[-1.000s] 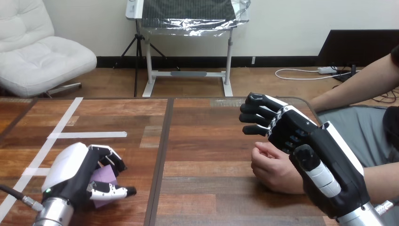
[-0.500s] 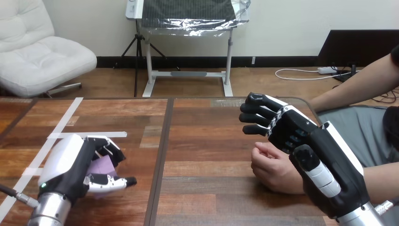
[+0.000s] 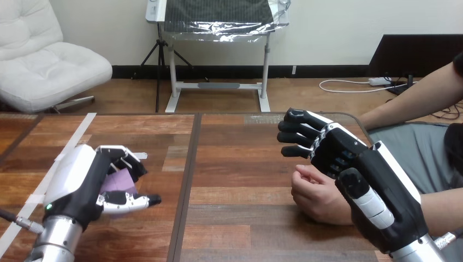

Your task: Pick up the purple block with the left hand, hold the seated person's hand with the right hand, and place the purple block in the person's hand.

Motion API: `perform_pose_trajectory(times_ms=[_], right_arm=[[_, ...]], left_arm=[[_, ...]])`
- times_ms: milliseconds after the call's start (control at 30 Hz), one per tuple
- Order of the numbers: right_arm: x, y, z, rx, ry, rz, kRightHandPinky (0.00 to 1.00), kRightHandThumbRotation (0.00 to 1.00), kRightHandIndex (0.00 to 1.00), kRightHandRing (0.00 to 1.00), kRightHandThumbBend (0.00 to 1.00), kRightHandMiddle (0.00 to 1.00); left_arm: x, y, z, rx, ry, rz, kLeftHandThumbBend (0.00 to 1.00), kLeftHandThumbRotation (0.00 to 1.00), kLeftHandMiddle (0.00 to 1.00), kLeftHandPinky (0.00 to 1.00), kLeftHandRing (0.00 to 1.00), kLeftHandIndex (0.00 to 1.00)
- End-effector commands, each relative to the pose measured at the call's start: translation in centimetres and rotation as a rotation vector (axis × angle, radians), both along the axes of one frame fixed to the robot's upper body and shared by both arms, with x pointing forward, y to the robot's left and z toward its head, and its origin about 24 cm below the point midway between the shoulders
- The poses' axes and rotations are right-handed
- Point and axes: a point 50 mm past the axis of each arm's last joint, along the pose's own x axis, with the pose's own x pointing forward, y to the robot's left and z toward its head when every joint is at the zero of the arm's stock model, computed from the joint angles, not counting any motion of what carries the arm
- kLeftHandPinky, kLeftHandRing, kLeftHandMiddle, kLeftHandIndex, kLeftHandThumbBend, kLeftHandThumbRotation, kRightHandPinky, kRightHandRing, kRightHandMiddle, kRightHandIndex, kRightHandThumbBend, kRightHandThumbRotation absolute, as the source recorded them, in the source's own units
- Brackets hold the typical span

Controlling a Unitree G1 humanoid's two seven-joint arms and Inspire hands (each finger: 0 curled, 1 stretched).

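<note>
My left hand (image 3: 90, 185) is at the lower left, its fingers and thumb curled round the purple block (image 3: 118, 183), which shows between them, lifted off the wooden table (image 3: 240, 164). The person's hand (image 3: 316, 194) rests on the table at the right as a loose fist. My right hand (image 3: 349, 164) hovers well above it, with its fingers bent and pointing left; I see no finger curled round the person's hand.
White tape strips (image 3: 101, 156) lie on the table's left part, behind my left hand. A dark seam (image 3: 188, 174) runs down the table's middle. The person's forearm (image 3: 442, 210) comes in from the right edge.
My left hand has risen and moved slightly away from me with the purple block in it. My right hand and the person's hand have stayed still.
</note>
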Motion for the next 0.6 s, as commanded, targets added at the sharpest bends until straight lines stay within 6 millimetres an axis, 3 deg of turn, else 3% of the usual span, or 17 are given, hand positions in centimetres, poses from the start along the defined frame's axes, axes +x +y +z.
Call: perform_pose_trajectory(times_ms=[0, 400, 567], right_arm=[[1.3, -0.1, 1.5, -0.031, -0.073, 0.003, 0.78, 0.8, 0.84, 0.83, 0.91, 0.84], [2.3, -1.1, 1.5, -0.189, -0.098, -0.038, 0.81, 0.8, 0.85, 0.85, 0.94, 0.85], [3.0, -1.9, 1.6, -0.293, -0.13, -0.061, 0.81, 0.8, 0.86, 0.85, 0.91, 0.87]], left_arm=[[0.8, -0.4, 2.5, -0.019, -0.108, -0.017, 0.73, 0.0, 0.43, 0.33, 0.36, 0.45], [0.7, -0.8, 3.1, -0.045, -0.125, -0.034, 0.72, 0.0, 0.42, 0.33, 0.36, 0.44], [0.6, -0.9, 3.4, -0.052, -0.134, -0.038, 0.72, 0.0, 0.42, 0.32, 0.36, 0.44]])
